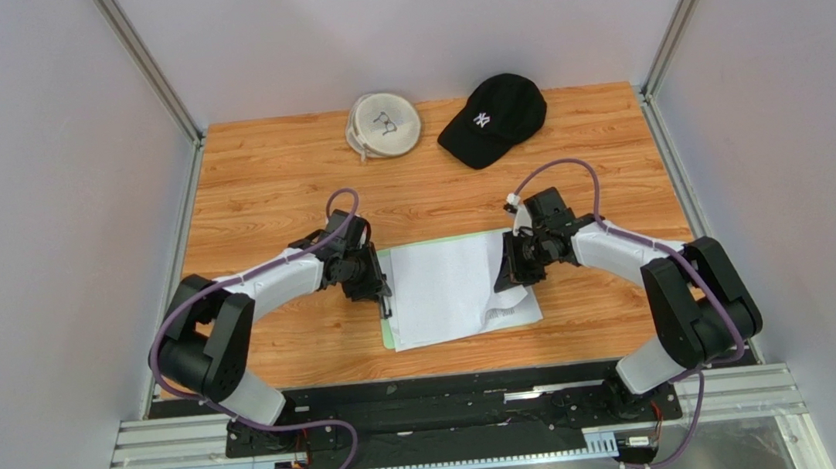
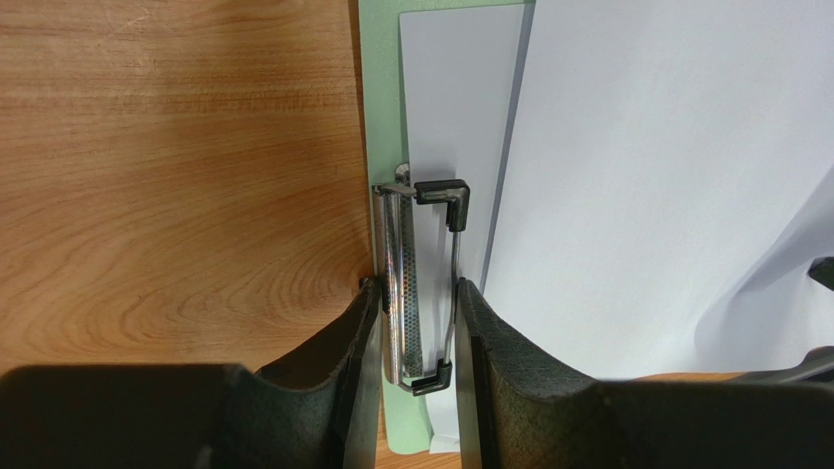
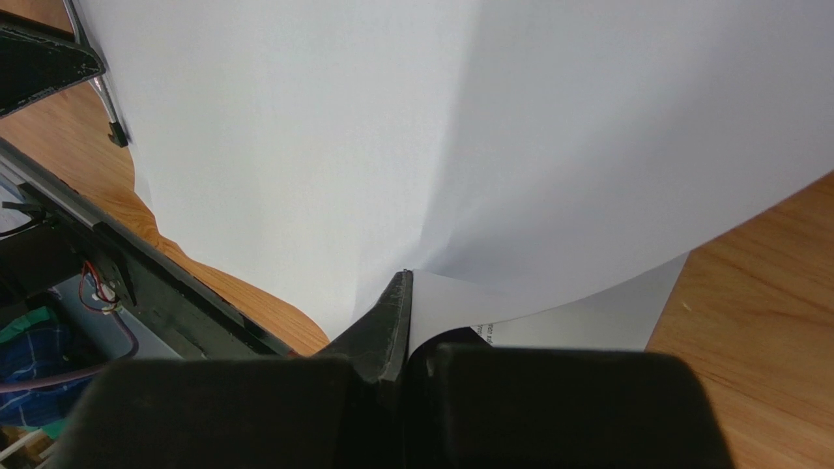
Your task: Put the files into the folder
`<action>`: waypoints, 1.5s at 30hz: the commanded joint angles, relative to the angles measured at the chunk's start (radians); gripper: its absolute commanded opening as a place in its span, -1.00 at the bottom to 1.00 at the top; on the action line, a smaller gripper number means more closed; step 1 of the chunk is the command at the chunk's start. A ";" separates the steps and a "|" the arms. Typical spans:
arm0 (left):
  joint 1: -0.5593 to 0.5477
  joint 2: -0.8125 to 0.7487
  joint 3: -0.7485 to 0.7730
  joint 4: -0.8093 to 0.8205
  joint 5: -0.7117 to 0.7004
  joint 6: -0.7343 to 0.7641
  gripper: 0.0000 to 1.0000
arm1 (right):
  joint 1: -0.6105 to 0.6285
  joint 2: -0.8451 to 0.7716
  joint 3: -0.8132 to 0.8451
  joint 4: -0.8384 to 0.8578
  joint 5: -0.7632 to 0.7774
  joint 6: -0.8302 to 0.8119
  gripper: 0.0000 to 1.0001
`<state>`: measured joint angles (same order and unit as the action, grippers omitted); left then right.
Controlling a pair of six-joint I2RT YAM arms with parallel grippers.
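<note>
The pale mint-green folder point(image 1: 388, 333) lies flat on the table between the arms, mostly covered by the white files point(image 1: 452, 289). Its metal clip point(image 2: 403, 256) is at the left short end. My left gripper point(image 1: 381, 290) is shut on the clip, one finger on each side point(image 2: 413, 293). One sheet point(image 2: 445, 98) lies under the clip on the green board point(image 2: 382, 98); a larger sheet point(image 2: 666, 176) lies beside the clip, its right part raised. My right gripper point(image 1: 506, 272) is shut on that sheet's right edge point(image 3: 406, 283), and the files point(image 3: 392, 127) bow upward from it, printed side down.
A black cap point(image 1: 492, 119) and a round white item point(image 1: 384, 124) lie at the back of the table. The black base rail point(image 1: 451, 388) runs along the near edge and shows in the right wrist view point(image 3: 108, 259). Metal frame posts stand at the back corners.
</note>
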<state>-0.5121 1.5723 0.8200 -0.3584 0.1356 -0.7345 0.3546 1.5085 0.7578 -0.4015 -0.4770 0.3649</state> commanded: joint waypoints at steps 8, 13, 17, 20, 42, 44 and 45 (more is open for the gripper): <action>-0.008 0.009 -0.027 -0.037 -0.057 0.006 -1.00 | 0.087 -0.016 0.055 0.096 -0.029 0.081 -1.00; -0.006 -0.018 -0.038 -0.039 -0.073 0.001 -1.00 | 0.101 -0.051 0.080 0.079 0.005 0.065 -0.99; -0.008 -0.029 -0.047 -0.037 -0.079 -0.005 -1.00 | 0.101 -0.056 0.107 0.049 0.023 0.062 -0.78; -0.008 -0.026 -0.045 -0.040 -0.080 -0.003 -1.00 | 0.099 -0.057 0.132 -0.013 0.067 0.057 -0.33; -0.008 -0.034 -0.070 -0.025 -0.083 -0.009 -1.00 | -0.014 -0.027 0.124 -0.095 0.123 0.025 0.35; -0.008 -0.034 -0.070 -0.027 -0.083 -0.011 -1.00 | -0.014 -0.027 0.130 -0.089 0.107 0.020 0.08; -0.008 -0.034 -0.070 -0.025 -0.083 -0.013 -1.00 | -0.013 -0.030 0.129 -0.076 0.085 0.020 0.00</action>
<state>-0.5171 1.5372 0.7868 -0.3428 0.0963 -0.7532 0.3458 1.4761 0.8696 -0.4980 -0.3504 0.4046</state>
